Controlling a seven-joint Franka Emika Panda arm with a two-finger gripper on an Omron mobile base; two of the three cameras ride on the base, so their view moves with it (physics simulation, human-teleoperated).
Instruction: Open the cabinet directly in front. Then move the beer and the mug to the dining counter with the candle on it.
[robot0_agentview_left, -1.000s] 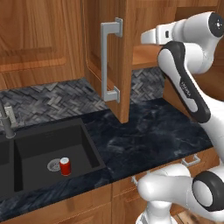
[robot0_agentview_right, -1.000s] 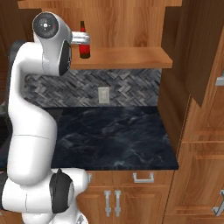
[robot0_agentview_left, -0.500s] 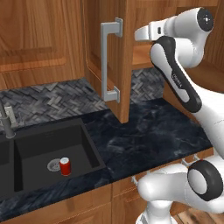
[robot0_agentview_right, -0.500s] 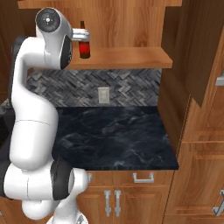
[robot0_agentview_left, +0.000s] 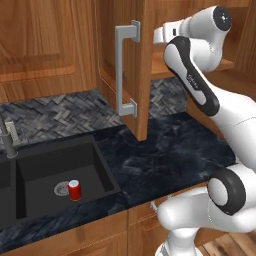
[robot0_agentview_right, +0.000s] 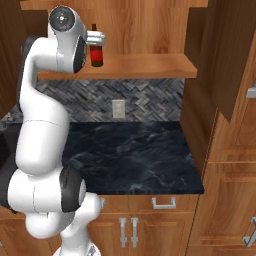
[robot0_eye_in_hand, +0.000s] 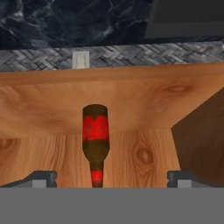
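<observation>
The cabinet stands open, its left door (robot0_agentview_left: 120, 60) swung out over the counter with a long silver bar handle (robot0_agentview_left: 125, 70). On its wooden shelf (robot0_agentview_right: 150, 65) is the beer (robot0_agentview_right: 96, 54), a dark bottle with a red label. My gripper (robot0_agentview_right: 98, 37) is still short of the bottle, jaws open. In the hand view the beer (robot0_eye_in_hand: 95, 135) lies centred between the two fingertips (robot0_eye_in_hand: 43, 178), and the gripper (robot0_eye_in_hand: 113, 179) touches nothing. The hand (robot0_agentview_left: 165, 34) reaches in past the door edge. The mug, the dining counter and the candle are out of view.
A black marbled counter (robot0_agentview_right: 135, 155) lies below the shelf, with a wall socket (robot0_agentview_right: 118, 108) on the tiled backsplash. To the left is a black sink (robot0_agentview_left: 45, 165) holding a short red can (robot0_agentview_left: 74, 190), with a faucet (robot0_agentview_left: 7, 142). The right cabinet door (robot0_agentview_right: 235, 55) hangs open.
The arm's elbow has risen and the hand has edged closer to the bottle. The jaws stay open and the bottle has not moved.
</observation>
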